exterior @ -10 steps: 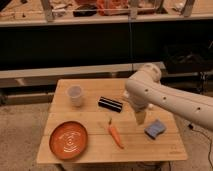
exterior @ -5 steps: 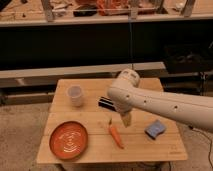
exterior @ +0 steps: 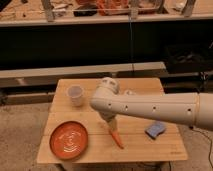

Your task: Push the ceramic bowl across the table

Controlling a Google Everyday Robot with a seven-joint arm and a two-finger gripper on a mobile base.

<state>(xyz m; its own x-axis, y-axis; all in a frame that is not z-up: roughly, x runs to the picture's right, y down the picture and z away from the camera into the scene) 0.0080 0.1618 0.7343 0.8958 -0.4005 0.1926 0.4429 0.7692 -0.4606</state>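
Ceramic bowl: the ceramic bowl [exterior: 69, 141] sat upright at the table's front-left corner, close to the front edge, with its pale swirl rings facing up.
Table: the table [exterior: 145, 150] was a small one of light wood with a plank top, standing on a speckled floor.
Contact with bowl: nothing touched it; the gripper was off to its right with bare wood between them.
Gripper: the gripper [exterior: 109, 121] hung down beneath the bend of the arm, over the middle of the table, just above the upper end of the carrot.
Jaws: spread wide, with nothing seen held between them.
Arm: the white arm [exterior: 160, 107] came in from the right edge and lay across the table's middle, ending in a rounded joint near the cup.
Carrot: the carrot [exterior: 116, 137] lay slanted right of the bowl and apart from it.
Cup: the white cup [exterior: 75, 95] stood upright behind the bowl, toward the table's back-left.
Sponge: the blue sponge [exterior: 155, 130] lay on the right side, partly under the arm.
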